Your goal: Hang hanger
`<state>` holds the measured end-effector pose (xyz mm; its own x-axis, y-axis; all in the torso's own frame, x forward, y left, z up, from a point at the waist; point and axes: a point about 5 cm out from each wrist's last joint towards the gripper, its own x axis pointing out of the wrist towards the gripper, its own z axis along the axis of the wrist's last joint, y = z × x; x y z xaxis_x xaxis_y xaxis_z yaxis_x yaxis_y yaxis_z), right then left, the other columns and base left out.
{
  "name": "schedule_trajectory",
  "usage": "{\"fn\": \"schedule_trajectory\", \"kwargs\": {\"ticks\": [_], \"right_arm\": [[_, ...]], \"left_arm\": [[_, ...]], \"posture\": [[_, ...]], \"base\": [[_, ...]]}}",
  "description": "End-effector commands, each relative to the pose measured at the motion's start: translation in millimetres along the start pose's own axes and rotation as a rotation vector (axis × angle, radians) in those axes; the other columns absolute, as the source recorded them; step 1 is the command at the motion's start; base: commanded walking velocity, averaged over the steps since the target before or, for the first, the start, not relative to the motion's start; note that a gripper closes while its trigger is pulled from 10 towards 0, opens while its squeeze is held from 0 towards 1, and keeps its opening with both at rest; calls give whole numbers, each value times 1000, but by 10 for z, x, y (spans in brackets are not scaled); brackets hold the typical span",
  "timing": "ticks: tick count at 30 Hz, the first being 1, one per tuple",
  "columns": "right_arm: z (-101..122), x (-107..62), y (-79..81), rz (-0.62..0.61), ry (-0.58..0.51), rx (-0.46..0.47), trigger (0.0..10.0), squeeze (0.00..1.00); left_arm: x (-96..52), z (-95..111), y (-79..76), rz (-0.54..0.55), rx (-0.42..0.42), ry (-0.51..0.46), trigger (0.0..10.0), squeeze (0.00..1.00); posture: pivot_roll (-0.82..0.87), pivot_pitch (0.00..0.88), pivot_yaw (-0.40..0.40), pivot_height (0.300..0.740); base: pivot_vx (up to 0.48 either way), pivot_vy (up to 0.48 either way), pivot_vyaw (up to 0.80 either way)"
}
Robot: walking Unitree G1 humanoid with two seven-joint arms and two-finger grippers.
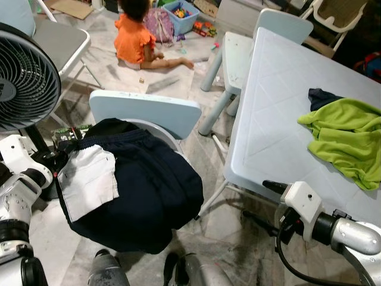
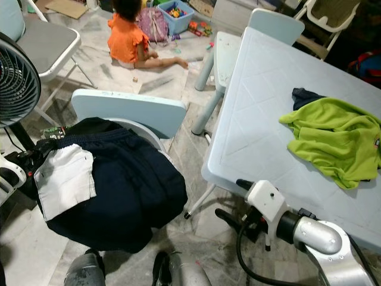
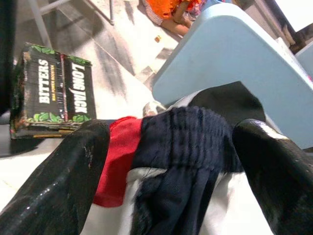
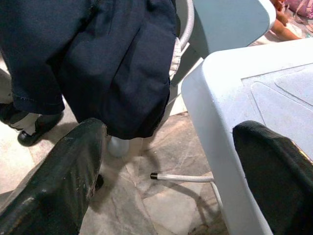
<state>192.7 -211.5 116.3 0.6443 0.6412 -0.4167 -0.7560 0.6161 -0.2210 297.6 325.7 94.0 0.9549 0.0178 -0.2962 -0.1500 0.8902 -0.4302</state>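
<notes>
A dark navy pair of shorts (image 1: 143, 185) with an elastic waistband and a white pocket lining (image 1: 89, 179) turned out lies heaped over the seat of a pale blue plastic chair (image 1: 146, 110). Its waistband runs side to side along the chair back, and the legs spill toward the robot. A white curved bar (image 1: 168, 139) arcs out from under the cloth by the chair back; I cannot tell whether this is the hanger.

The left gripper (image 3: 171, 137) has its fingers spread wide on either side of the waistband, beside a red scrap of cloth (image 3: 115, 166) and near a dark printed box (image 3: 54, 90). The right gripper (image 4: 168, 132) hangs released, fingers apart, at the near corner of the pale blue plastic table (image 1: 268, 119), which bears a lime green garment (image 1: 348, 137).
</notes>
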Motion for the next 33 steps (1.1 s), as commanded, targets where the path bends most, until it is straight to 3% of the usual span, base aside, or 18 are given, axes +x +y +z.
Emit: {"fn": "schedule_trajectory", "kwargs": {"ticks": [1,2,3,4,9,20,33], "right_arm": [[-13,-60,-43,-15,23,-17,10000,0],[-13,-59,-43,-14,23,-18,10000,0],[-11,-58,-41,-13,23,-19,10000,0],[-10,-57,-39,-13,23,-20,10000,0],[-18,-64,-35,-12,27,-23,10000,0],[-11,-40,-50,-14,24,-33,10000,0],[12,28,-84,-20,12,-46,10000,0]], "left_arm": [[32,-68,-36,-19,-3,38,10000,0],[47,-86,-50,-23,-8,50,5451,0],[66,-116,-61,-26,-17,67,3608,0],[80,-143,-73,-30,-24,83,0,0],[124,-198,-116,-43,-63,111,0,0],[153,-267,-126,-35,-66,154,0,0],[167,-233,-67,102,13,92,0,0]], "posture": [[-251,171,-272,740],[-251,171,-272,740],[-255,170,-271,740],[-255,170,-271,740],[-261,170,-272,740],[-254,168,-266,740],[-241,152,-260,740]], "base": [[0,0,0],[0,0,0],[0,0,0],[0,0,0],[0,0,0],[0,0,0],[0,0,0]]}}
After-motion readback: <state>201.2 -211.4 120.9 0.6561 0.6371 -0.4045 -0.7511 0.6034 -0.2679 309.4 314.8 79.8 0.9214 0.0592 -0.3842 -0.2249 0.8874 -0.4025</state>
